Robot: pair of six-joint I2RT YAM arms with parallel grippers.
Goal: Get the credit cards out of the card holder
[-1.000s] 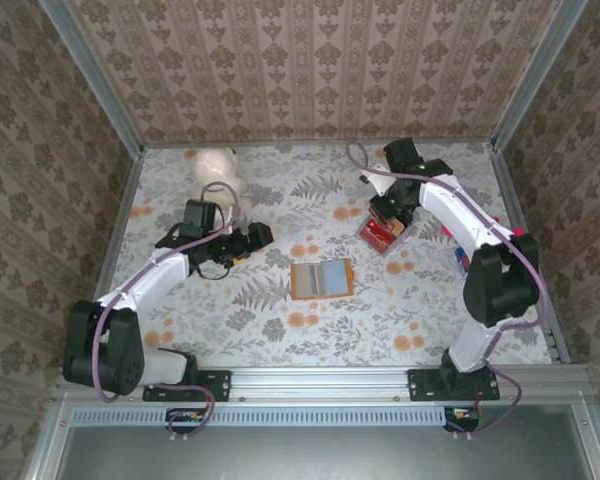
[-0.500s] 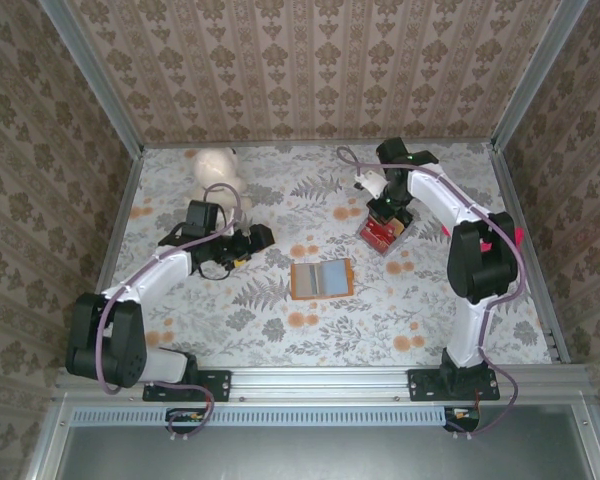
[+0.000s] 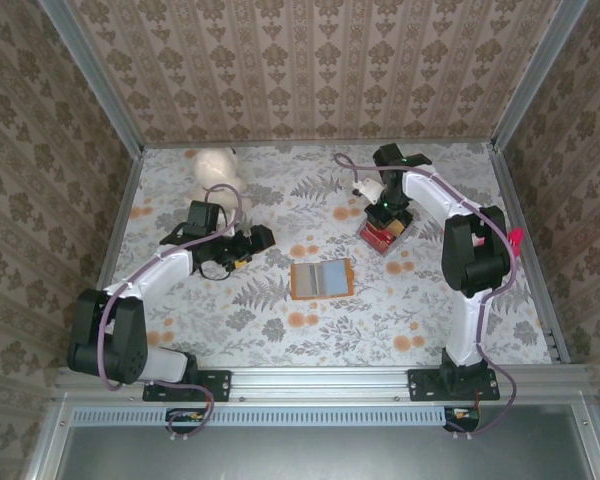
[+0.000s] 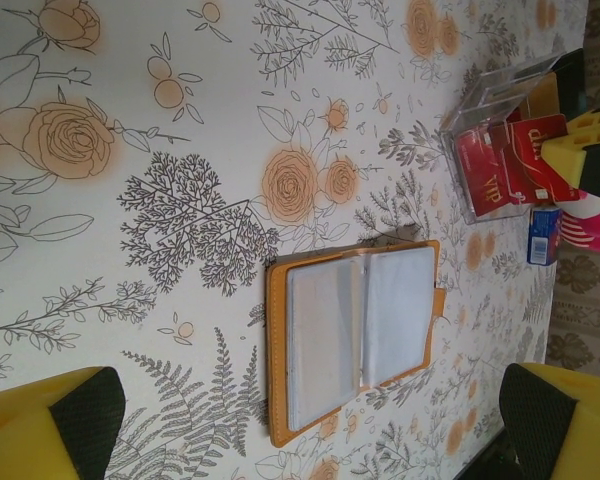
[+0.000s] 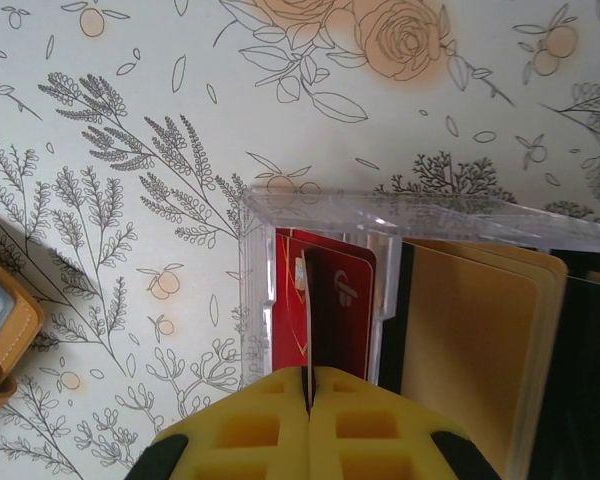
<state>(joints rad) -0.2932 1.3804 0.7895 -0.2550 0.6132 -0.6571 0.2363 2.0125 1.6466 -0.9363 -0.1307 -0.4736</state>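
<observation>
The right gripper (image 5: 307,392) has its yellow fingers (image 5: 250,430) pressed together on the edge of a red rectangular credit card (image 5: 338,298). The card stands upright in a clear plastic box (image 5: 400,214), beside a stack of tan cards (image 5: 470,340). The box sits just right of the middle of the floral-patterned bench (image 3: 280,330). The orange-tan folding card holder (image 3: 321,278) lies open and flat mid-bench, blue-grey pages up. It is nearer the front edge than the box and apart from both grippers. The left gripper (image 3: 258,238) is spread wide and empty, just left of the holder.
</observation>
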